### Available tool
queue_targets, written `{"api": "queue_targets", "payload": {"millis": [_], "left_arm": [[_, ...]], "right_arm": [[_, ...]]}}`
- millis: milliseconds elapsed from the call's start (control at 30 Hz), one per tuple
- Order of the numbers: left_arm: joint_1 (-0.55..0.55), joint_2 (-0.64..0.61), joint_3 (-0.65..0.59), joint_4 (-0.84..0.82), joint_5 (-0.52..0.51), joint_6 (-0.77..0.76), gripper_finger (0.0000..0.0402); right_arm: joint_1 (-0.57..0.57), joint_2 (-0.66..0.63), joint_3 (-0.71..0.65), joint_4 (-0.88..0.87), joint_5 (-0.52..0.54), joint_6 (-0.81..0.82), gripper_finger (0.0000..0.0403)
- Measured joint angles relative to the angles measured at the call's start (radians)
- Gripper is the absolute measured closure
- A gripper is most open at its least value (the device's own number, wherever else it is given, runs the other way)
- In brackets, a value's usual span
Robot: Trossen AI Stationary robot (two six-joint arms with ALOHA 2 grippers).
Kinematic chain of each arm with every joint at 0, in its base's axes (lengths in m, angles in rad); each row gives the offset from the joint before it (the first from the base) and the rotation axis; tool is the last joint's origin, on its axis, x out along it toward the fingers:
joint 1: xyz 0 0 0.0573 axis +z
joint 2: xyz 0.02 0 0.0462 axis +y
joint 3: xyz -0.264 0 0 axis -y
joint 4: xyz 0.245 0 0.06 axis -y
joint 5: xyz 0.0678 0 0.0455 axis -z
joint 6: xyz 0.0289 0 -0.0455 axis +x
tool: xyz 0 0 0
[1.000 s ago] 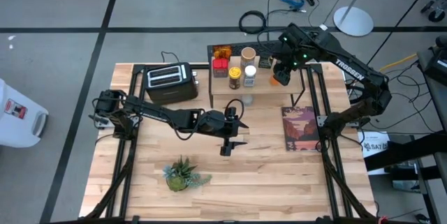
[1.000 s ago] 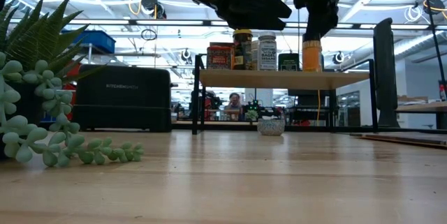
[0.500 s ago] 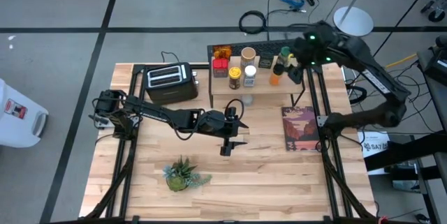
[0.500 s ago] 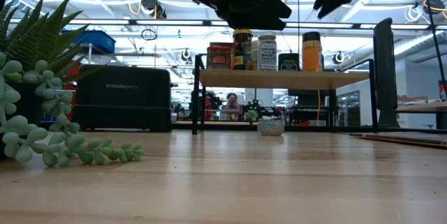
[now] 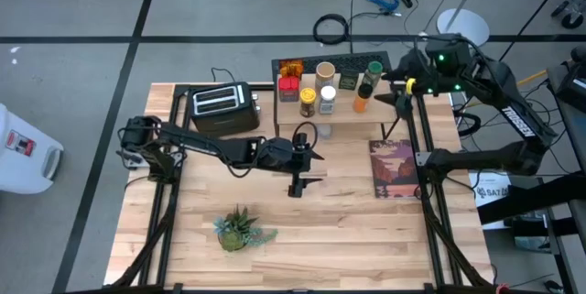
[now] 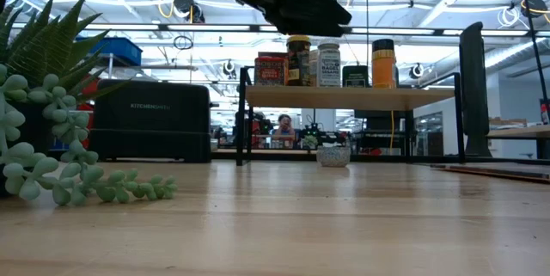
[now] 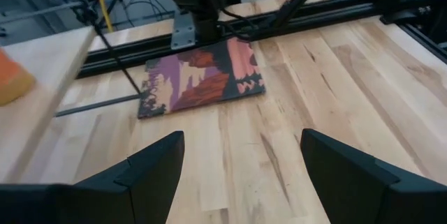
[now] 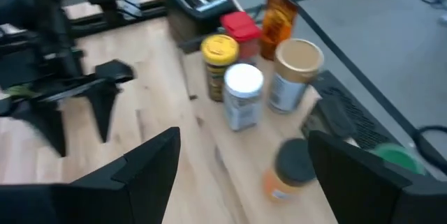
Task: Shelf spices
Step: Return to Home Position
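A: A grey workshop floor strewn with cables surrounds a pale wooden bench [image 5: 348,230]. How far along is the shelving?

B: It looks finished. The shelf [image 5: 352,122], a low rack with a light plank top on black wire legs, stands midway along the bench's far edge. All eight spices I can count are on its plank, and none is left on the bench itself.

A: How do they look?

B: Small, upright and close together. At the back are an amber jar [image 5: 291,67], a tan-lidded jar [image 5: 326,74] and a dark square tin [image 5: 348,81]. In front are a red tin [image 5: 288,86], a yellow-lidded jar [image 5: 309,100] and a white-capped shaker [image 5: 328,98]. The tall orange bottle [image 5: 366,85] stands beside a green-capped one at the end nearest the bench's right edge.

A: And the arms?

B: The right gripper [image 8: 244,140] hangs raised beyond that end, near the far right corner. Its fingers are spread and it holds nothing. The left gripper [image 7: 242,144] is over the bench's middle, likewise spread and empty. I judge that only parking the arms is left.

A: Anything else?

B: A black toaster [image 5: 224,106] sits toward the far left corner. A picture book [image 5: 394,168] lies by the right edge, and a potted plant [image 5: 240,230] is near the front edge.
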Motion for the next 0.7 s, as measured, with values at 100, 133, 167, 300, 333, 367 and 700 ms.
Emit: {"api": "queue_targets", "payload": {"millis": [100, 133, 167, 300, 333, 367, 700], "left_arm": [[0.015, -0.028, 0.000, -0.026, 0.000, 0.000, 0.0107], [0.020, -0.039, 0.000, -0.033, -0.001, 0.000, 0.0107], [0.024, -0.050, 0.000, -0.035, -0.001, 0.000, 0.0107], [0.041, -0.091, 0.000, -0.042, -0.001, 0.008, 0.0107], [0.045, -0.103, 0.000, -0.045, -0.001, 0.010, 0.0107], [0.047, -0.113, 0.000, -0.045, -0.001, 0.016, 0.0107], [0.065, -0.190, 0.000, -0.057, -0.010, 0.035, 0.0107]], "right_arm": [[0.058, 0.005, 0.000, 0.029, 0.000, 0.008, 0.0101], [0.080, 0.009, 0.000, 0.045, 0.000, 0.011, 0.0101], [0.103, 0.015, 0.000, 0.065, -0.001, 0.016, 0.0101], [0.206, 0.051, 0.000, 0.146, 0.000, 0.025, 0.0101], [0.233, 0.062, 0.000, 0.164, 0.001, 0.025, 0.0101], [0.261, 0.076, 0.000, 0.182, 0.003, 0.024, 0.0101], [0.448, 0.240, 0.000, 0.341, 0.004, -0.063, 0.0101]]}}
